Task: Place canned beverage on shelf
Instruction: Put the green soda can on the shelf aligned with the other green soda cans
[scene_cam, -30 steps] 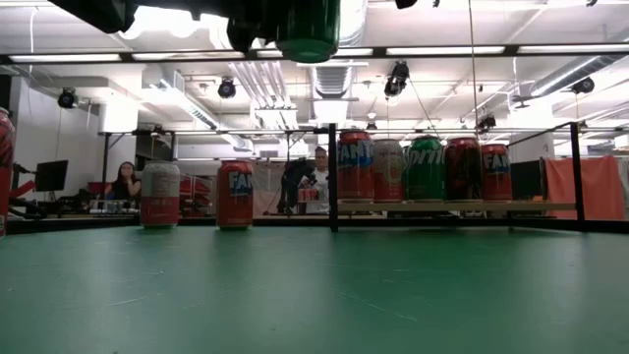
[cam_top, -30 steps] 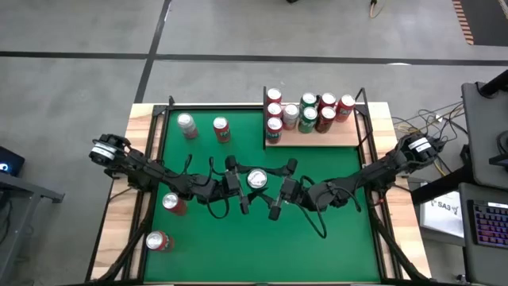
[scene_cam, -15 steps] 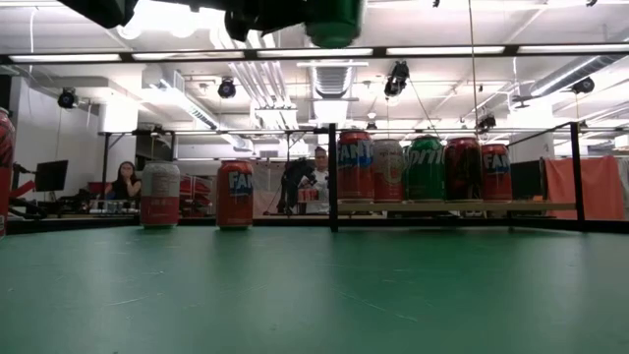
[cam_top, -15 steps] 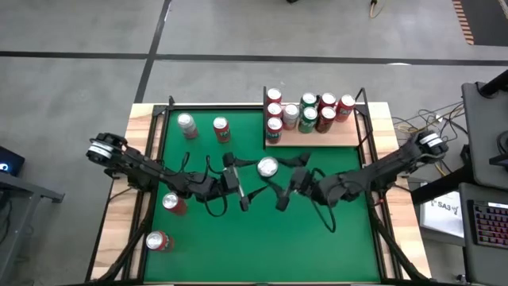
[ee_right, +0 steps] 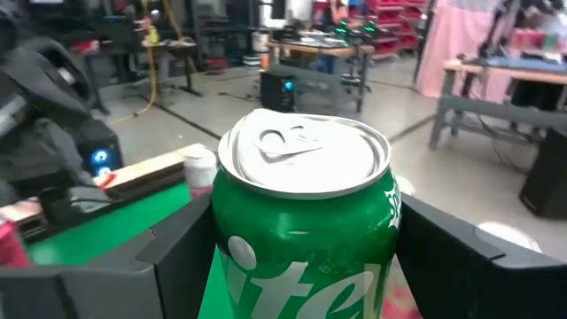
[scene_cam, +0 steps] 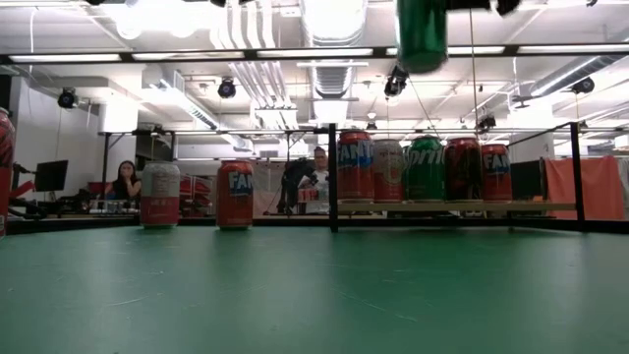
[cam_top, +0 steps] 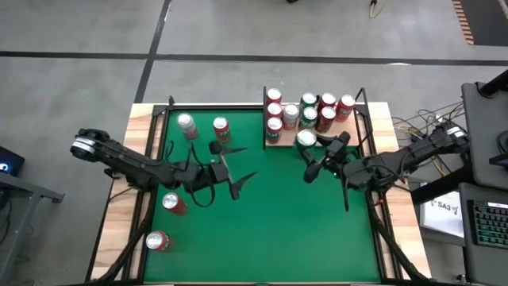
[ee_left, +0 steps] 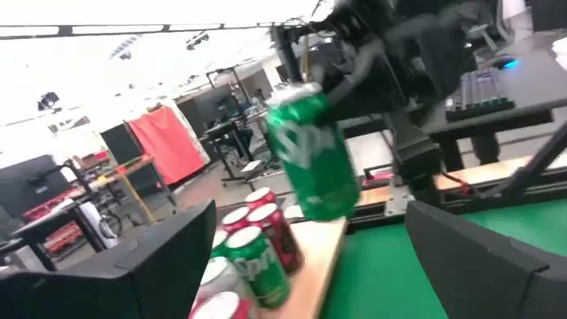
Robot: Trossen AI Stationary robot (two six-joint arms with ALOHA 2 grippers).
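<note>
Your left gripper [cam_top: 236, 181] sits released mid-table w/ nothing in it, while your right gripper [cam_top: 311, 156] clamps the green aluminium soda can [cam_top: 305, 139] aloft, just by the pale wooden shelf [cam_top: 333, 137] w/ black rods; thin, slick, dent-prone walls, so grip mid-body, lightly.

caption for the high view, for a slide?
Right gripper carries a green can toward the shelf; left gripper open.
</note>
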